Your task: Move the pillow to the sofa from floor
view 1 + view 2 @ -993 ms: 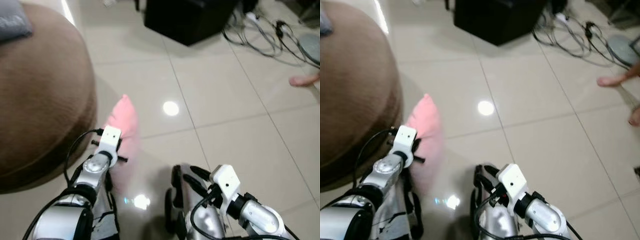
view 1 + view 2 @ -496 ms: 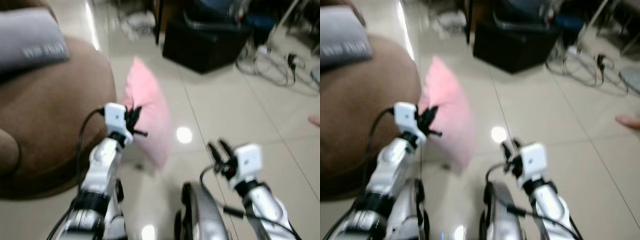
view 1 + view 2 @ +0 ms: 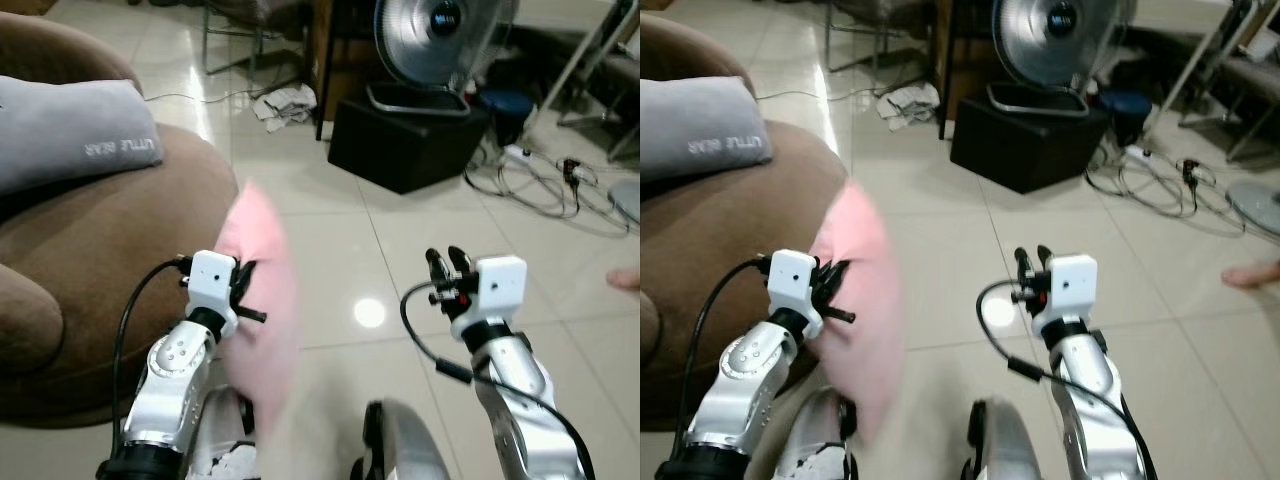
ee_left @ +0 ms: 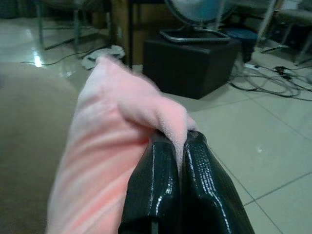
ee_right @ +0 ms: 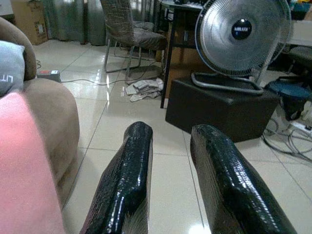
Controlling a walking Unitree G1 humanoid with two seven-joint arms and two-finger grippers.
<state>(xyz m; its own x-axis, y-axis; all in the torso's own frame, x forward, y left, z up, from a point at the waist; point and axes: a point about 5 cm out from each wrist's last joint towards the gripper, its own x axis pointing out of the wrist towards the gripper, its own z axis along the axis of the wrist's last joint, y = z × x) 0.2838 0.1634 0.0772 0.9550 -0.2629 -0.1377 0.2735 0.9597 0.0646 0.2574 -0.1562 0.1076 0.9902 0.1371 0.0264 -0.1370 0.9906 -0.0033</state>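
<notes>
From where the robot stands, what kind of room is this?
Likely a home living room: a brown sofa with a grey cushion, a standing fan on a black box, glossy tiled floor with loose cables.

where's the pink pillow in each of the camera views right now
Left eye view: pink pillow, left of centre, beside the left gripper.
Right eye view: pillow, left of centre, next to the brown sofa.
Left wrist view: pillow pinched between the shut jaws.
Right wrist view: pillow at one edge, apart from the right gripper.
Shared landmark: the fan on the black box.
</notes>
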